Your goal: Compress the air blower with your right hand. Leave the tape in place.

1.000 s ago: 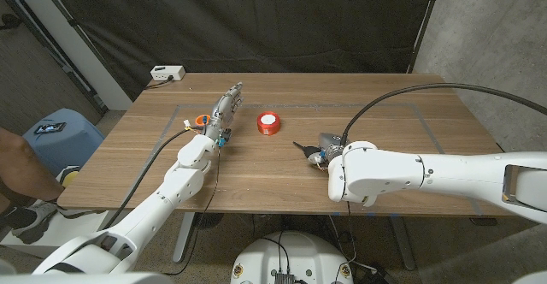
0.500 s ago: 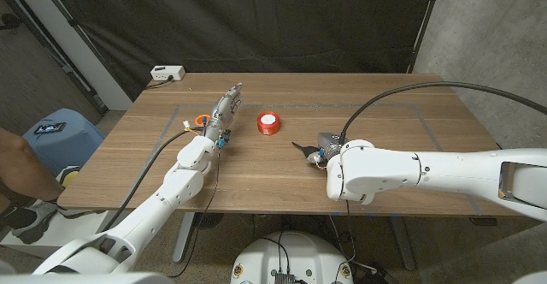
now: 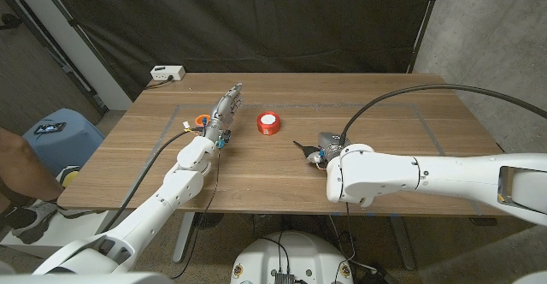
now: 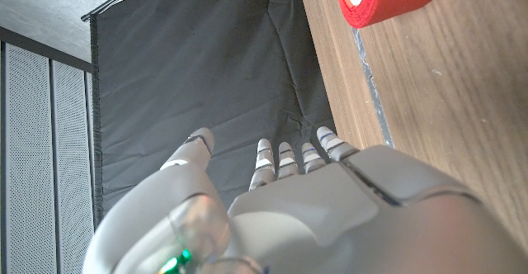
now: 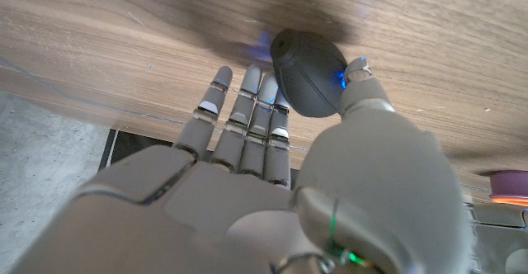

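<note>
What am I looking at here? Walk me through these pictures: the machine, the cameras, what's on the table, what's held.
This is a robot with two white arms, each ending in a hand. The wide picture looks down from its head at a wooden table. The other two come from cameras on its wrists. On the table lie a red roll of tape and a dark rubber air blower. The left hand is near the tape, fingers straight, holding nothing. The blower's bulb sits between the thumb and fingers of the right hand. I cannot tell whether it is gripped.
</note>
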Available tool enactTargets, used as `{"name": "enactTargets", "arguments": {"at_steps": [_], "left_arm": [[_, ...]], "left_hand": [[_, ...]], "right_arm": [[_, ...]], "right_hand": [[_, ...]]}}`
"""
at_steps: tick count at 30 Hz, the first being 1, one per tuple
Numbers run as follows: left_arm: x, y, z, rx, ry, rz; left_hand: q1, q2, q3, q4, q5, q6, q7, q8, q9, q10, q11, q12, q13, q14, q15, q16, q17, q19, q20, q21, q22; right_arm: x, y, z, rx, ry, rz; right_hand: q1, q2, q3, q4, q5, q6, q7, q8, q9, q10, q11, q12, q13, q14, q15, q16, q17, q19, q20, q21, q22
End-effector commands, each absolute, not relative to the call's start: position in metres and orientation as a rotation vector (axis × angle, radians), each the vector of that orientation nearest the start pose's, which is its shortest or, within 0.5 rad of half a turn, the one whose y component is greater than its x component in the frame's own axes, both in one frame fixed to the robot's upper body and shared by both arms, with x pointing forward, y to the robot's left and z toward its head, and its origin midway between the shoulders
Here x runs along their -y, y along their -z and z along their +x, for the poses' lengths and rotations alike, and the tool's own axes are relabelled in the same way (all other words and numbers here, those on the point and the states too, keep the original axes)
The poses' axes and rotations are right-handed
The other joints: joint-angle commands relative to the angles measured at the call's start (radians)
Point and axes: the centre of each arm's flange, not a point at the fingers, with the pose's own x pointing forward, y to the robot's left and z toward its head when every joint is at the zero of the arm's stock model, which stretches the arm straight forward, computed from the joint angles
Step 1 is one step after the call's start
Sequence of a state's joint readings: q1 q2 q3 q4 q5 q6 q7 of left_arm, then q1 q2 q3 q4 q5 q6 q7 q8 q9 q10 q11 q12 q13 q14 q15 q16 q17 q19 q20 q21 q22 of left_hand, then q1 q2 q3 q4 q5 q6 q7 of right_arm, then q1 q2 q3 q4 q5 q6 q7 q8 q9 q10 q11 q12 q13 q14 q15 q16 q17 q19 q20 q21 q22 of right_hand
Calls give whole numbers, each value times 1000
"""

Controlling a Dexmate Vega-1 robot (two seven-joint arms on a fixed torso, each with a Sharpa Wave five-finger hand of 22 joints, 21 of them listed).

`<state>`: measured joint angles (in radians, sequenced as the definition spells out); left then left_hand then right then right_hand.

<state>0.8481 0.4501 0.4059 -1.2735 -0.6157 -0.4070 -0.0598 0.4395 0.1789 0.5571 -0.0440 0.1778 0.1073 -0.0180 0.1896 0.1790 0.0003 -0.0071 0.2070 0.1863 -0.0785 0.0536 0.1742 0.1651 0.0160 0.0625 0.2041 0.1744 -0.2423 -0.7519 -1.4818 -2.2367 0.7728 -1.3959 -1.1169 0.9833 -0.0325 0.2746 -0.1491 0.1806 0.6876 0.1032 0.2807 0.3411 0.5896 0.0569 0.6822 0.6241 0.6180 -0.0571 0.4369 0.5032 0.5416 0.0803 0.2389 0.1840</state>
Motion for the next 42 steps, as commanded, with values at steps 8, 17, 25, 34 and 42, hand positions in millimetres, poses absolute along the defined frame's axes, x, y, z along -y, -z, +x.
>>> {"name": "enactTargets", "arguments": {"at_steps": [8, 17, 25, 34, 42], "left_arm": [[-251, 35, 648, 669, 281, -51], [-249, 35, 649, 672, 282, -52], [-248, 36, 648, 671, 280, -55], [-248, 36, 647, 675, 278, -53], [-245, 37, 645, 675, 282, -55]], "left_hand": [[1, 6, 5, -5, 3, 13, -3, 0, 5, 8, -2, 4, 3, 7, -3, 5, 3, 6, 9, -2, 5], [1, 6, 5, -6, 3, 14, -3, 0, 5, 10, -1, 4, 3, 8, -3, 5, 2, 6, 9, -2, 5], [1, 6, 5, -6, 3, 14, -3, 0, 5, 11, 0, 4, 3, 8, -3, 5, 2, 5, 9, -2, 5], [0, 6, 5, -6, 3, 14, -4, 0, 5, 11, 0, 4, 3, 8, -2, 4, 2, 5, 9, -2, 5], [0, 5, 6, -6, 3, 14, -4, -1, 5, 11, 0, 4, 3, 8, -2, 4, 2, 4, 9, -3, 5]], "right_arm": [[104, 86, 491, 174, 185, -1359], [105, 82, 489, 191, 191, -1353], [107, 78, 487, 208, 205, -1344], [111, 72, 485, 231, 231, -1337], [116, 69, 484, 245, 254, -1334]], "right_hand": [[23, -1, 6, -7, -1, 46, -10, 17, 7, 41, -11, 13, -11, 40, -29, 10, 3, 30, -14, 12, 3], [26, -1, 6, -6, -1, 46, -12, 16, 8, 40, -12, 13, -12, 42, -31, 10, 5, 31, -15, 12, 3], [26, -1, 6, -5, -2, 49, -12, 15, 10, 42, -14, 15, -13, 45, -31, 9, 7, 33, -16, 11, 3], [29, 0, 7, -5, -2, 50, -12, 14, 12, 46, -17, 18, -13, 48, -35, 8, 9, 35, -18, 10, 3], [28, 0, 7, -3, -2, 56, -18, 14, 14, 49, -20, 20, -14, 55, -40, 7, 9, 36, -21, 10, 3]]}}
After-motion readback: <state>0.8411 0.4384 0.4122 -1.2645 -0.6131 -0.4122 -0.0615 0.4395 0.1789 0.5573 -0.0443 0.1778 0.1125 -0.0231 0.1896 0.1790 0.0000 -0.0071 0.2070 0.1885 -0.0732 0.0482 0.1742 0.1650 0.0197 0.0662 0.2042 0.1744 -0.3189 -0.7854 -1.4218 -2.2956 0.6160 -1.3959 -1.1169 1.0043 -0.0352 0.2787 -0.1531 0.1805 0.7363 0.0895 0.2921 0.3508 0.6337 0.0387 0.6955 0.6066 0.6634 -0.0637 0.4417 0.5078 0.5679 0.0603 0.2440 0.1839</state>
